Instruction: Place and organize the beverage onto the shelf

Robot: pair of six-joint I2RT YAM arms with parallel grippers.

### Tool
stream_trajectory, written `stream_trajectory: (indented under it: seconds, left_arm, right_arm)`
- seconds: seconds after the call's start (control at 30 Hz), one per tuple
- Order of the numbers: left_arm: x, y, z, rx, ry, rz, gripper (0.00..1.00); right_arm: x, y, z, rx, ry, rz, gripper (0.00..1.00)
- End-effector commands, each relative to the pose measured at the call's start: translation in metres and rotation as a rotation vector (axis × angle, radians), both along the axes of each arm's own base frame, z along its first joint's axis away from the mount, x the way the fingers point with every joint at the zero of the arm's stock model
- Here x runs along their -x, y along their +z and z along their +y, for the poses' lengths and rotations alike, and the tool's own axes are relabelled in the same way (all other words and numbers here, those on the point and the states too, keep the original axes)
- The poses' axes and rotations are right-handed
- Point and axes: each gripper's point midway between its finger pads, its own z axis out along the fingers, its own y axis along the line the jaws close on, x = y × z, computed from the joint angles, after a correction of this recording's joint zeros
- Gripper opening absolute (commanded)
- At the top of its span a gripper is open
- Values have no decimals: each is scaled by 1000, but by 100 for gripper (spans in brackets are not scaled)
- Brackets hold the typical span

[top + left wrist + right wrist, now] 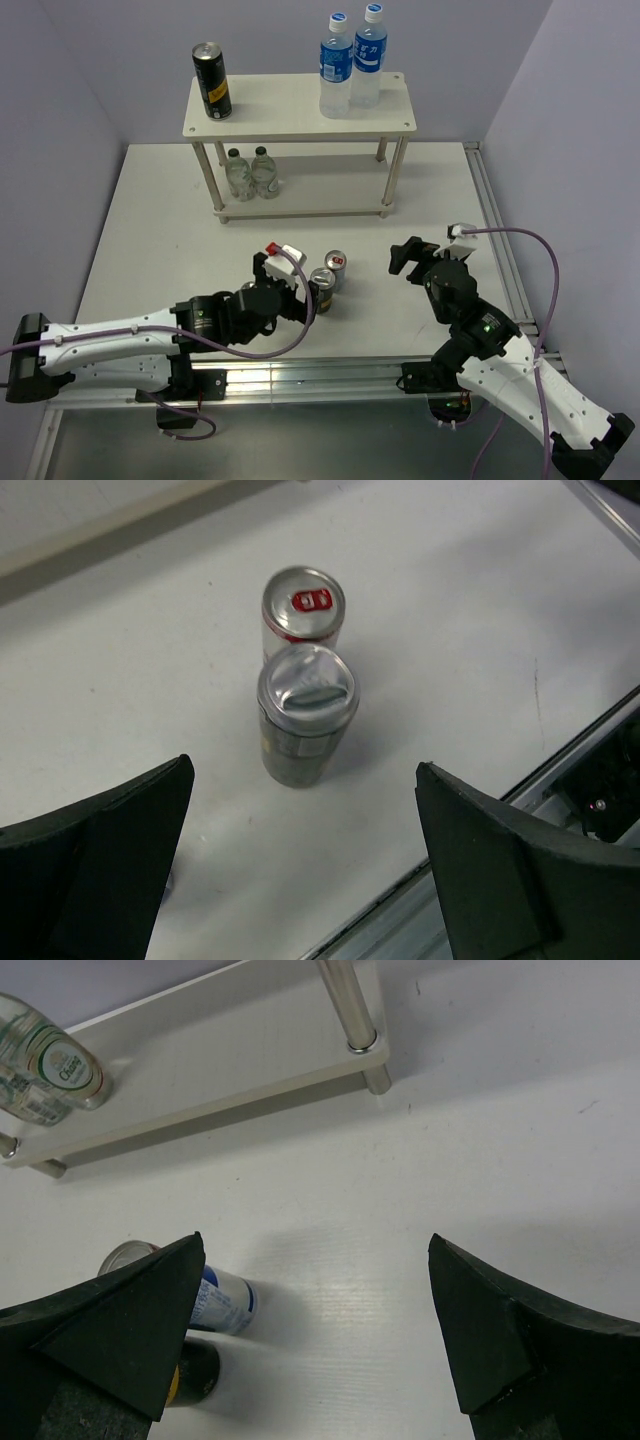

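The shelf (280,105) stands at the back; its lower board also shows in the right wrist view (220,1070). On its top board stand a tall black can (212,80) at the left and two blue-capped water bottles (336,65) (368,55) at the right. On the table a second tall black can (322,290) (307,715) stands just in front of a short silver can (335,268) (303,610) (225,1300). My left gripper (285,285) (305,860) is open, its jaws wide, with the black can just ahead of them. My right gripper (410,258) (315,1330) is open and empty, right of the cans. The other short silver can is mostly hidden behind my left gripper.
Two small clear labelled bottles (250,172) (50,1070) stand on the shelf's lower board at the left. The metal rail of the table's near edge (560,770) runs close behind the left gripper. A shelf post (350,1005) stands ahead of the right gripper.
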Motion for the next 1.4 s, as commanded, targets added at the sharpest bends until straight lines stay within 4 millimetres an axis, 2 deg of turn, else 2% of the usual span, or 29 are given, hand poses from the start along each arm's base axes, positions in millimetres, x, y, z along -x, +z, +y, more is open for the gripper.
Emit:
stream_trajectory:
  seconds: [0.0, 0.13, 0.2, 0.33, 0.4, 0.43, 0.53, 0.7, 1.0, 1.07, 1.1, 1.13, 1.17, 1.2, 1.23, 1.27, 1.3, 1.37]
  left_arm:
    - [4, -4, -14, 105, 56, 42, 99]
    - [5, -33, -16, 55, 66, 61, 99]
    - [4, -36, -22, 68, 67, 57, 99]
    - [1, -59, -33, 27, 67, 58, 99]
    - [-4, -60, -41, 45, 81, 50, 99]
    - [-7, -69, -45, 18, 76, 49, 99]
    - [-20, -80, -52, -8, 94, 38, 99]
    - [-44, -92, -55, -18, 140, 25, 99]
    - [-70, -105, -62, -3, 213, -15, 99]
    - [-72, -103, -65, 3, 214, -16, 90]
    - [-71, -105, -65, -7, 215, -12, 81]
    - [-72, -102, -66, -6, 218, -9, 55]
    - [-72, -99, -66, -6, 223, -6, 41]
    - [-73, -91, -64, 4, 231, -10, 33]
    - [-72, -88, -60, -14, 238, -4, 15]
    - [-72, -83, -58, -11, 249, -5, 7]
    - [-71, -69, -54, 5, 255, -7, 0]
    - [-70, -51, -43, -21, 276, -3, 0]
  right_arm:
    - [-3, 4, -2, -8, -23, -13, 100]
    - [-3, 4, -1, -6, -21, -10, 100]
    - [-3, 3, -2, -6, -23, -9, 100]
    - [-3, 4, -3, -7, -26, -12, 100]
    - [-2, 4, -2, -10, -25, -13, 100]
    - [-2, 4, -3, -8, -26, -13, 100]
    - [-3, 4, -2, -9, -23, -13, 100]
    - [-2, 4, -2, -10, -22, -14, 100]
    - [-2, 4, -1, -12, -17, -15, 100]
    - [-2, 5, -1, -13, -17, -16, 100]
    - [-2, 4, -1, -12, -16, -16, 100]
    - [-2, 4, -1, -11, -16, -15, 100]
    - [-2, 4, -1, -12, -17, -15, 100]
    - [-2, 5, -1, -12, -15, -15, 100]
    - [-2, 5, -1, -13, -17, -17, 100]
    - [-2, 4, -1, -11, -17, -14, 100]
    - [-2, 5, -1, -12, -20, -17, 100]
    - [-2, 4, -1, -10, -18, -16, 100]
